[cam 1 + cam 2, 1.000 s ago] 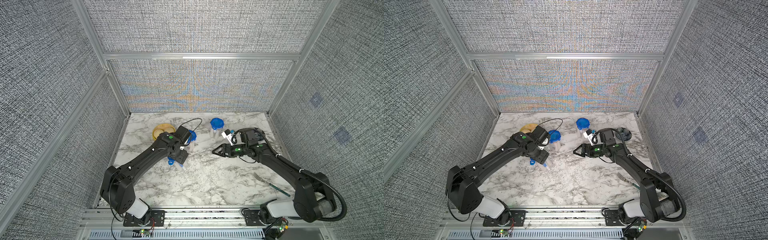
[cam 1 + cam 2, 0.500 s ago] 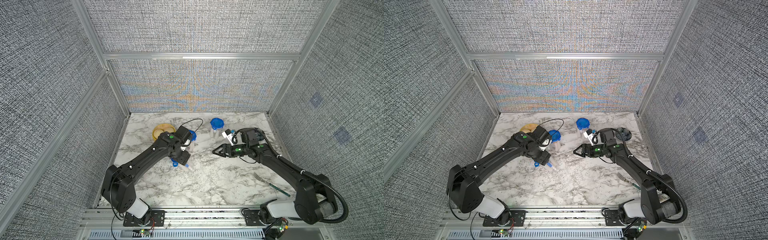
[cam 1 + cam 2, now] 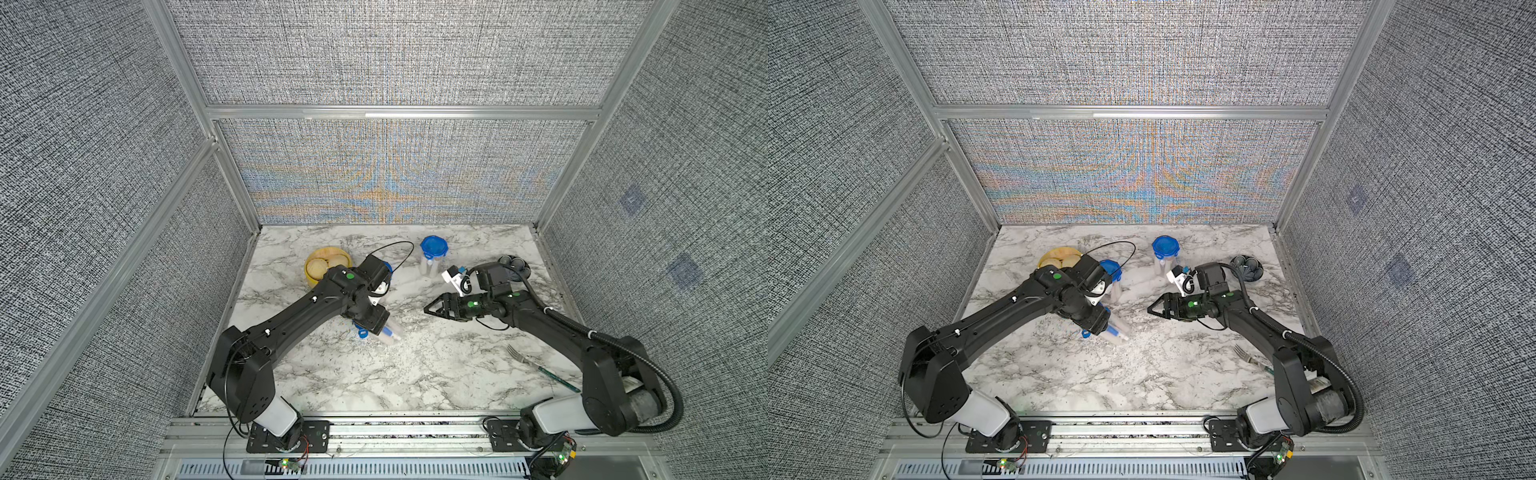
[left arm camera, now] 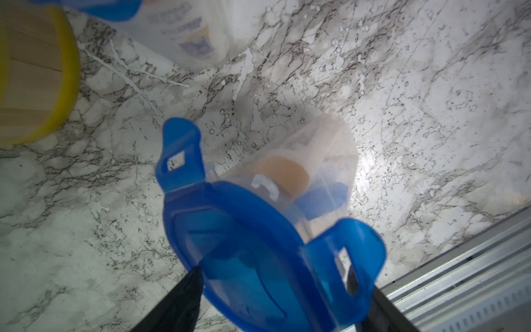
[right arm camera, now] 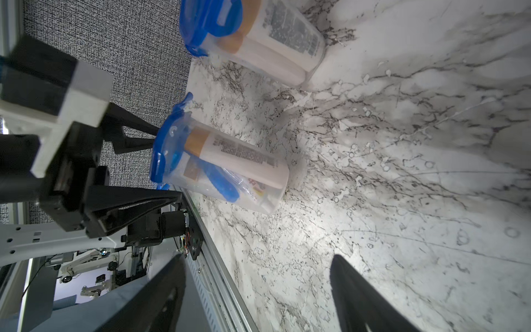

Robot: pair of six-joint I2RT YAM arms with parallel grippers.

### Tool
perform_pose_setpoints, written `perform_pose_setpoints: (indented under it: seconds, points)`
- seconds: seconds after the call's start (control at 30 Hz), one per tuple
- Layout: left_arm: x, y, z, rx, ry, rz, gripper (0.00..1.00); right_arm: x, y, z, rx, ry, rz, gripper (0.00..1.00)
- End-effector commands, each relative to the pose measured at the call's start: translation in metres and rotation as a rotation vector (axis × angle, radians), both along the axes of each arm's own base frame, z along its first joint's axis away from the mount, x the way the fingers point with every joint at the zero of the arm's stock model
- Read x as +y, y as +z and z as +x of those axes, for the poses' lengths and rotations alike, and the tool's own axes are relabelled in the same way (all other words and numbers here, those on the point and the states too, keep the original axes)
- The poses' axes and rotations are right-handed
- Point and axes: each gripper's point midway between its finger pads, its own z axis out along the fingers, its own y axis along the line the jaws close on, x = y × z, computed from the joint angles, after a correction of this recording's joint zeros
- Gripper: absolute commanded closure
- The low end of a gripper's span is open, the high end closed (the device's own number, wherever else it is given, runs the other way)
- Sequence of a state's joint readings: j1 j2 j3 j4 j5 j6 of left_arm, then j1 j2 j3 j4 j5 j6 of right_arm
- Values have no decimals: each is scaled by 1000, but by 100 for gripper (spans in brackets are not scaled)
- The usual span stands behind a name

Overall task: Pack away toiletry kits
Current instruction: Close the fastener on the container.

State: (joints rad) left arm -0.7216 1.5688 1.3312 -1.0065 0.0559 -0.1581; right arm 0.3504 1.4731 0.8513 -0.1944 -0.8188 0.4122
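Clamping the blue lid (image 4: 244, 244) of a clear tub (image 5: 230, 175), the left gripper (image 4: 273, 290) has a finger on each side of it. One finger sits partly behind a lid tab, so the hold looks firm rather than certain. The tub leans with its base on the table (image 3: 415, 374), near the middle. Inside lie a white bottle (image 5: 238, 152) with an orange cap and a blue toothbrush (image 5: 221, 184).

The right gripper (image 5: 258, 258) hangs over bare marble just to the 3 o'clock side of centre, jaws spread wide with nothing between them, pointing toward 9 o'clock at the tub.

A second tub (image 3: 1113, 278) stands lidded behind the left wrist, at about 11 o'clock. A third tub (image 3: 432, 257) stands closed at 12 o'clock. Farther out are a yellow steamer (image 3: 326, 266) at 10 o'clock, a dark bowl (image 3: 513, 266) at 2 o'clock and a fork (image 3: 523, 359) at 4 o'clock.
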Motion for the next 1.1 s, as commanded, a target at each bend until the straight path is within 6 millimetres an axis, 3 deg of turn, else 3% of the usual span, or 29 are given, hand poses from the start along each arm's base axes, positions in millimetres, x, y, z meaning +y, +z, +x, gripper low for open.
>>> perform_pose_setpoints:
  seconds: [0.0, 0.2, 0.37, 0.7, 1.07]
  points:
    - [-15, 7, 3, -7, -10, -51, 22, 15, -12, -5, 65, 27, 46, 29]
    - [-32, 9, 3, 2, -31, -73, 22, 50, -39, -18, 161, 82, 103, 51]
    - [-40, 3, -3, 25, -33, -80, 22, 60, -53, -21, 215, 62, 128, 61]
    - [-63, 7, -17, 39, -50, -161, 22, 60, -80, -22, 276, 5, 110, 65]
    - [-78, 10, -33, 77, -53, -232, 23, 60, -82, -17, 251, -13, 108, 65]
